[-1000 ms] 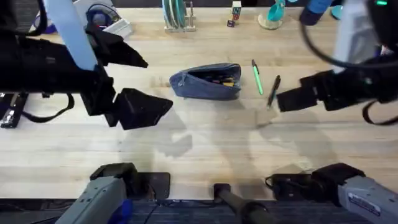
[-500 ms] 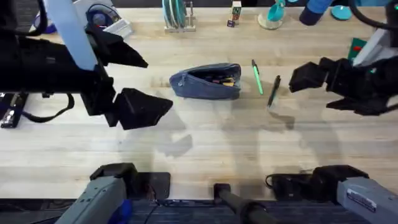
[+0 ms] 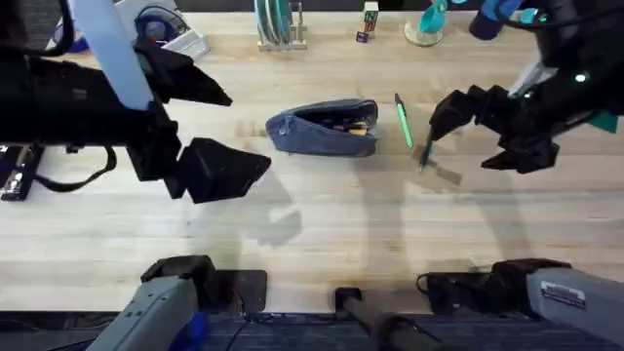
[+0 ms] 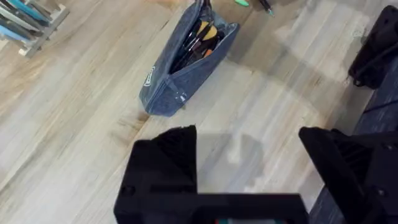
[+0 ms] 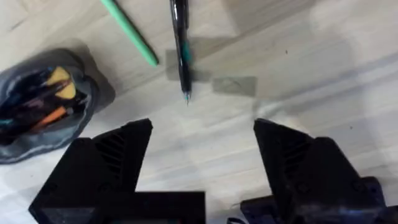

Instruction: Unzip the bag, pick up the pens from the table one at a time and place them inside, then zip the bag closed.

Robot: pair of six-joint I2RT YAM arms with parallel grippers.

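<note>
Blue-grey heathered fabric: the bag (image 3: 325,128) lies near the middle of the table (image 3: 322,214), long axis across the overhead view. Zipper open along the top. Inside, several pens and pencils packed lengthwise; yellow and orange ends and dark barrels show through the mouth in both wrist views. A small pale label sits on the bag's side in the left wrist view (image 4: 182,68).

Two pens lie on the wood to the right of the bag, outside it. Green pen (image 3: 403,121) just beside the bag's right end, apart from it. Black pen (image 3: 429,142) a little farther right, roughly parallel to the green one, not touching it. In the right wrist view the black pen (image 5: 181,43) shows a teal band on its barrel, tip pointing toward the camera; the green pen (image 5: 129,31) lies angled beside it, the bag (image 5: 46,102) off to one side.

Right gripper (image 3: 468,127) sits above the table, just right of the black pen, fingers spread wide, nothing between them. Black fingers (image 5: 106,165) flank bare wood short of the pen tip.

Left gripper (image 3: 210,132) is held left of the bag, well clear of it, jaws wide apart and empty; its fingers (image 4: 165,171) frame bare planks below the bag's near end.
</note>
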